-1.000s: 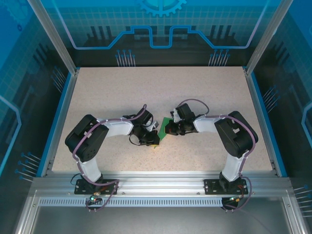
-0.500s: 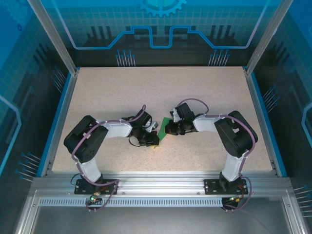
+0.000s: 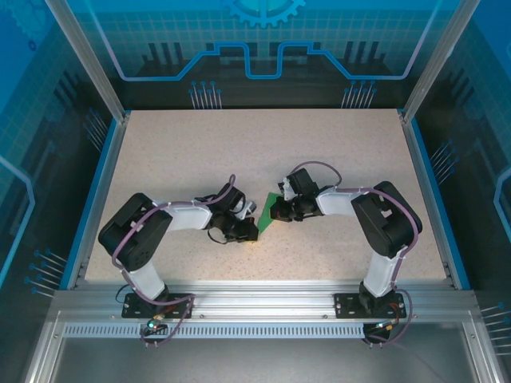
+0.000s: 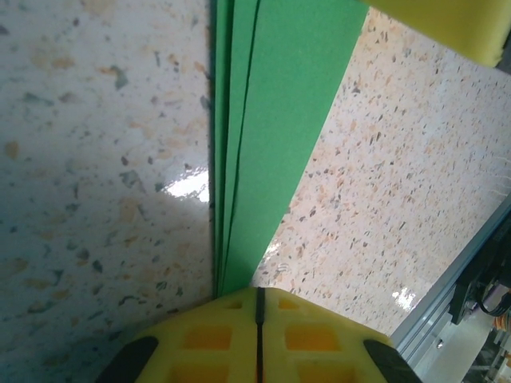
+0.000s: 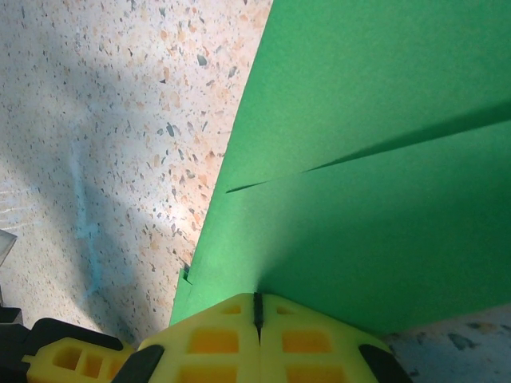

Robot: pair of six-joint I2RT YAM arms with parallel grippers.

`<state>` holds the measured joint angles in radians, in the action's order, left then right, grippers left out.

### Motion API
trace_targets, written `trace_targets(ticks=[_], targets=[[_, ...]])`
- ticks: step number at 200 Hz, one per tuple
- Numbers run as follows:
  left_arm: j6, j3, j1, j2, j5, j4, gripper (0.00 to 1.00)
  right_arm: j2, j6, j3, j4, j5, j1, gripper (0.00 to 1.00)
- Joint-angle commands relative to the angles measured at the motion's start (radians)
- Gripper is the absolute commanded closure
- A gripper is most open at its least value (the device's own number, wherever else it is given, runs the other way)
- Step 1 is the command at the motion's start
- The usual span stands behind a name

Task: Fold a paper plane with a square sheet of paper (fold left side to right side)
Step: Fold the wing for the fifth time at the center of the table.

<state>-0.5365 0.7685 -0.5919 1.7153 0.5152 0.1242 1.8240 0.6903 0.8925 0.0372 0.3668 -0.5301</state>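
The speckled table (image 3: 335, 159) carries both arms near its middle. Since a second ago the left arm (image 3: 132, 239) has swung its elbow outward and toward the near edge, drawing the left gripper (image 3: 249, 230) slightly leftward, while the right arm (image 3: 383, 219) has held its pose. The right gripper (image 3: 274, 211) faces the left one, with the paper plane (image 3: 264, 220) stretched between them just above the tabletop. Each gripper's yellow fingers are pressed together on an end of the paper. In the left wrist view the bright green paper shows as a narrow strip of several stacked layers with sharp creases; in the right wrist view, broader overlapping flaps.
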Motion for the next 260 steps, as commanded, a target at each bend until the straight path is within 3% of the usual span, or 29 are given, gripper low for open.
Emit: trace_targets(ticks=[1, 107, 189, 260], targets=[[-0.013, -0.049, -0.005, -0.015, -0.017, 0.136, 0.93, 0.05, -0.021, -0.018, 0.133, -0.103, 0.009, 1.0], [-0.017, 0.034, 0.002, -0.114, -0.002, 0.184, 0.92, 0.041, -0.025, -0.018, 0.138, -0.095, 0.009, 1.0], [0.012, 0.196, 0.0, 0.083, 0.033, 0.155, 0.9, 0.044, -0.021, -0.019, 0.136, -0.091, 0.007, 1.0], [0.006, 0.091, -0.003, 0.093, -0.005, 0.148, 0.9, 0.044, -0.026, 0.006, 0.15, -0.098, 0.006, 1.0]])
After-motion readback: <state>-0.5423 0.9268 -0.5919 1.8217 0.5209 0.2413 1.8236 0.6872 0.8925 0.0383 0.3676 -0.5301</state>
